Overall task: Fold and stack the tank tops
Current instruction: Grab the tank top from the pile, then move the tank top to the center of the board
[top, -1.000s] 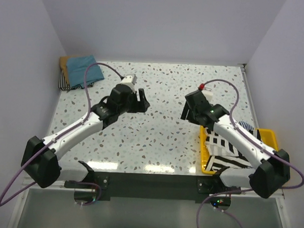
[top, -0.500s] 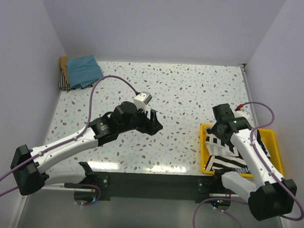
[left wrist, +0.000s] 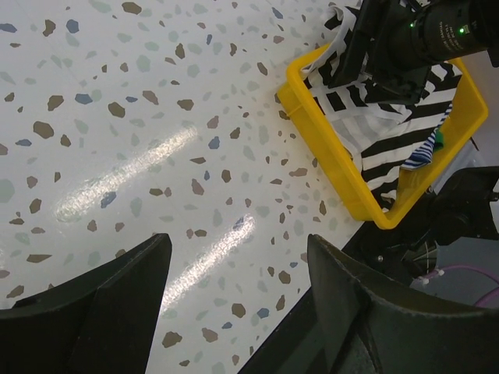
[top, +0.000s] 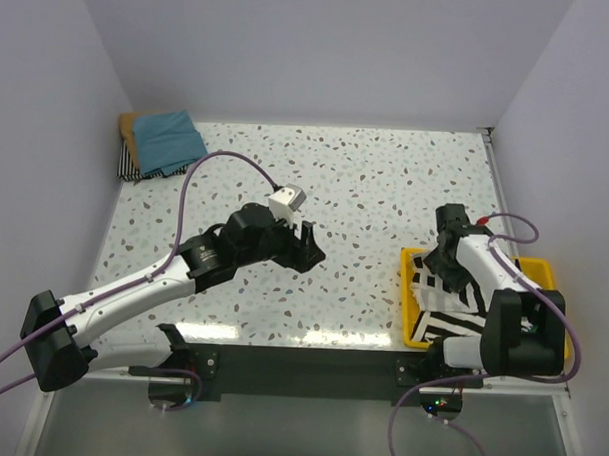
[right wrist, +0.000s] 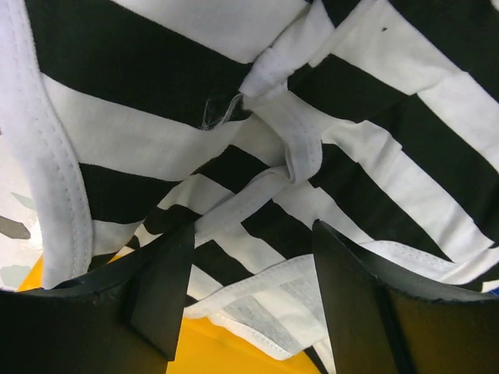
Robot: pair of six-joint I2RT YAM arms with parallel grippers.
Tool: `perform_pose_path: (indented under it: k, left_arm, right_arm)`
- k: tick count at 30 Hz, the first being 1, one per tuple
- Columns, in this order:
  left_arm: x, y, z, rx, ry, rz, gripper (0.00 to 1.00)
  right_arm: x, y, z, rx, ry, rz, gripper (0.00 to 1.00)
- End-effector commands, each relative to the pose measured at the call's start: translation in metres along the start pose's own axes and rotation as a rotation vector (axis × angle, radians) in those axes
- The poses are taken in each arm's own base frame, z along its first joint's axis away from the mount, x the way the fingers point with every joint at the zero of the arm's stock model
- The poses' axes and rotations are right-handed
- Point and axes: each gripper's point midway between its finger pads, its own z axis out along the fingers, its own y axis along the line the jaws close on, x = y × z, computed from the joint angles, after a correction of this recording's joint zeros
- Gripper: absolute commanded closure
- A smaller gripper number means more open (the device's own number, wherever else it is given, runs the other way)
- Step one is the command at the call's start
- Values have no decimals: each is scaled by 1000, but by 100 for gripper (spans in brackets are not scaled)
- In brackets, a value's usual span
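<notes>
Crumpled black-and-white striped tank tops (top: pixel 452 298) fill the yellow tray (top: pixel 407 302) at the right front; a bit of green cloth (left wrist: pixel 439 139) shows among them. My right gripper (top: pixel 445 265) is open, reaching down into the tray with its jaws on either side of striped cloth (right wrist: pixel 257 202). A folded pile sits at the far left corner: the teal-blue tank top (top: pixel 168 138) on top, tan-brown (top: pixel 128 127) and striped edges beneath. My left gripper (top: pixel 306 246) is open and empty, hovering over the table middle.
The speckled table (top: pixel 356 180) has walls on the left, back and right. The tray also shows in the left wrist view (left wrist: pixel 335 152), near the table's front edge. A purple cable (top: pixel 217 165) loops above the left arm.
The right arm swung from the table's middle right to the tray and lowered its open jaws into the striped cloth. The left arm moved right and forward, then held still.
</notes>
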Motion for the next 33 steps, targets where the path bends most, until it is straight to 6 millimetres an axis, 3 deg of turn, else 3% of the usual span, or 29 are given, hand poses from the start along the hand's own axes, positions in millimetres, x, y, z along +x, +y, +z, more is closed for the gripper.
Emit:
perform_pose_path:
  k: [1,4,7,8,11,16,18,21,22,25,27,28,30,31,33]
  left_arm:
    - [-6,-2,-5,13,-18,34,25]
    - [-4,-1,-4,9,-11,35,25]
    - [-1,1,-2,4,-5,35,25]
    - [-1,1,-2,4,-5,35,25]
    - [2,3,-2,-1,2,34,25]
    - [1,4,-4,-4,-3,33,25]
    - [-2,2,-7,-2,-16,31,25]
    - [-7,1,-11,-3,-31,26,25]
    - [-9,1,-12,-4,-41,21,25]
    - [-16,0,-18,-8,-66,10,25]
    - [-24,6,-23,-37,-99,-3,25]
    - [-29,8,-26,-46,-115,-13,25]
    - [-42,12,-34,-57,-156,-27,26]
    - [-46,13,-37,-62,-168,-30,26]
    - [-59,17,-45,-73,-200,-37,26]
  right_arm:
    - [-1,9,5,-45,-15,28,35]
    - [-2,9,5,-63,-31,28,43]
    - [-4,7,2,-57,-34,15,66]
    - [-4,7,1,-60,-35,8,78]
    - [-9,6,-7,-76,-50,6,96]
    - [-35,2,-50,-120,-109,14,100]
    - [-49,1,-75,-171,-156,30,100]
    - [-78,4,-128,-291,-247,53,100]
    - [-96,11,-155,-367,-297,75,100]
    - [-122,32,-225,-609,-381,59,100]
    - [-129,46,-263,-755,-403,15,100]
    - [-142,48,-296,-836,-460,23,100]
    - [-145,59,-330,-947,-484,-14,100]
    - [-155,58,-363,-1023,-541,-5,100]
    - [-156,64,-393,-1114,-567,-15,100]
